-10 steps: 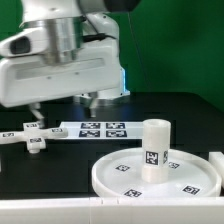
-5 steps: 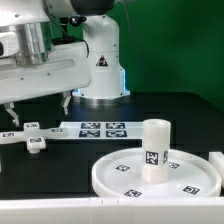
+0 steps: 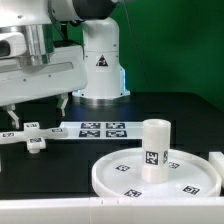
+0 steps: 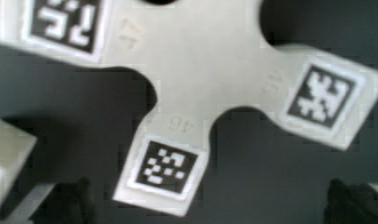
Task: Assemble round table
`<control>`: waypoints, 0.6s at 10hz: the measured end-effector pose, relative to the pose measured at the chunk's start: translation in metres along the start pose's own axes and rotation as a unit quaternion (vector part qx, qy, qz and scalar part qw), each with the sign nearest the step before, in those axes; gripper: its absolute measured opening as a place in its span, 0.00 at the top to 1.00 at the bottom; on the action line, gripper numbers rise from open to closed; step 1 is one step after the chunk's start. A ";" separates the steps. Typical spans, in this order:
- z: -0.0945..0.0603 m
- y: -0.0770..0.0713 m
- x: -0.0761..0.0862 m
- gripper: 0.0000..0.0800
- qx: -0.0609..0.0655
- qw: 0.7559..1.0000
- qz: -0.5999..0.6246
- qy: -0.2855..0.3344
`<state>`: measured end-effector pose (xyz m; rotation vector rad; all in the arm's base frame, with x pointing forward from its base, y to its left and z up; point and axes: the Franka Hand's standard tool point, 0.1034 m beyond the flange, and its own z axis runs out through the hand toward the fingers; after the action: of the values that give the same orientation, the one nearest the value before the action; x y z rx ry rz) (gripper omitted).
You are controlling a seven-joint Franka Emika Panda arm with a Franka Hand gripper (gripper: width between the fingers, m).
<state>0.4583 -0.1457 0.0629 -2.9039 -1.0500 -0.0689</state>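
Observation:
The white cross-shaped base (image 3: pixel 27 136) lies flat on the black table at the exterior view's left and fills the wrist view (image 4: pixel 204 90), its tagged arms spread out. My gripper (image 3: pixel 38 112) hangs open just above it, one finger on each side, touching nothing. In the wrist view the gripper (image 4: pixel 218 205) shows only as two dark fingertips (image 4: pixel 69 200) at the frame's edge, with one arm of the cross between them. The large round disc (image 3: pixel 120 175) lies at the front right, and the short cylinder leg (image 3: pixel 153 148) stands upright on it.
The marker board (image 3: pixel 98 128) lies flat behind the cross, in front of the white robot body (image 3: pixel 100 60). A white strip (image 3: pixel 45 207) runs along the front edge. A white block (image 3: pixel 216 160) sits at the right edge beside the disc.
My gripper has moved toward the exterior view's left, and is now over the cross-shaped base. In the last half second it has barely shifted. The parts have not moved.

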 end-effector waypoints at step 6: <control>0.007 0.000 -0.018 0.19 0.001 0.985 -0.172 -0.014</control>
<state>0.4443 -0.1566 0.0553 -2.6932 -1.5433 -0.0415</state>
